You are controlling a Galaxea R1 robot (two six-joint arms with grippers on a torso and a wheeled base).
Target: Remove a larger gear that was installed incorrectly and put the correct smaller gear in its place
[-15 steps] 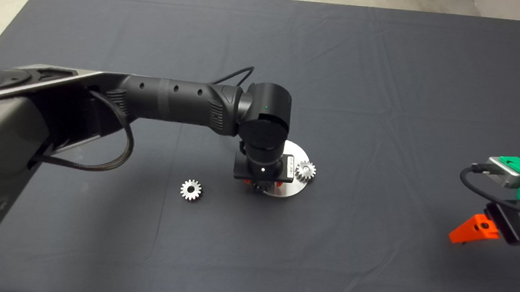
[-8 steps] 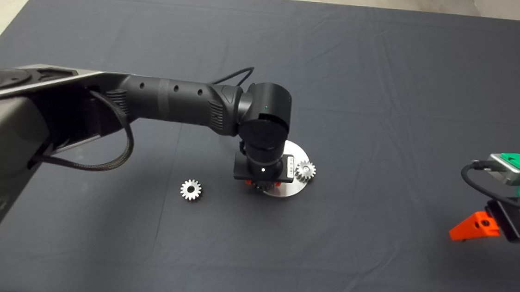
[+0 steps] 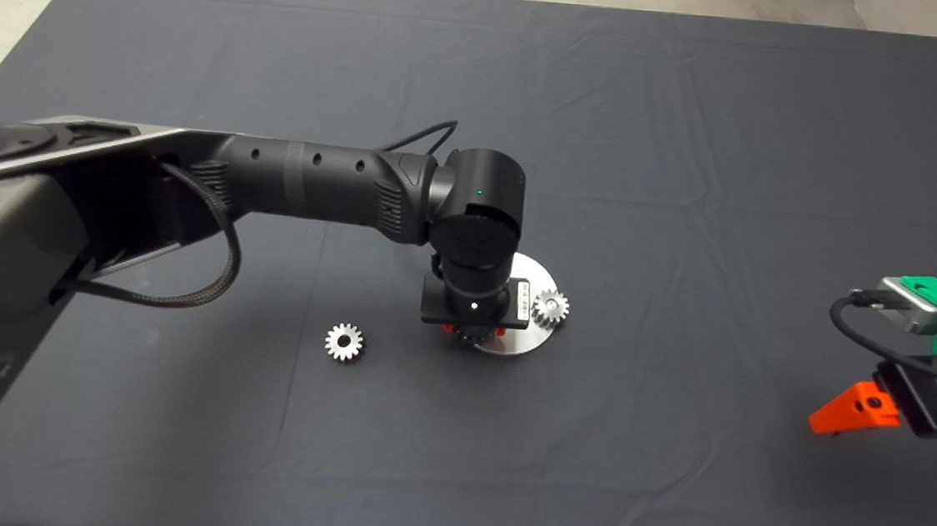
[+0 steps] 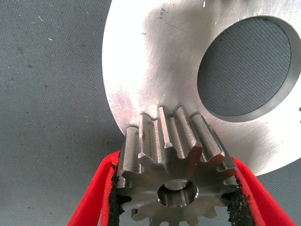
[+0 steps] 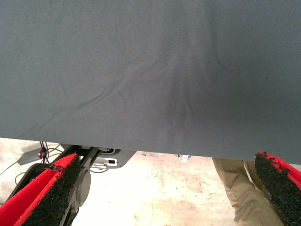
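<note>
My left gripper [image 3: 471, 333] reaches down at the near edge of the round steel plate [image 3: 541, 279], mostly hidden under its wrist. In the left wrist view the left gripper [image 4: 175, 188] is shut on the larger gear [image 4: 174, 155], a thick grey gear, with both pads against its teeth at the plate's [image 4: 155, 56] rim. The smaller gear [image 3: 343, 342], whitish-silver, lies loose on the mat left of the plate. My right gripper [image 3: 850, 410] waits open at the right edge; its fingers [image 5: 51, 188] are wide apart and empty.
Another silver gear [image 3: 550, 307] sits on the plate's right side. The plate has a large round hole [image 4: 247, 66]. Beyond the mat's edge the right wrist view shows the floor and a person's leg [image 5: 235, 188] in tan trousers.
The right gripper has shifted slightly at the right edge. The left arm and all gears have not visibly moved.
</note>
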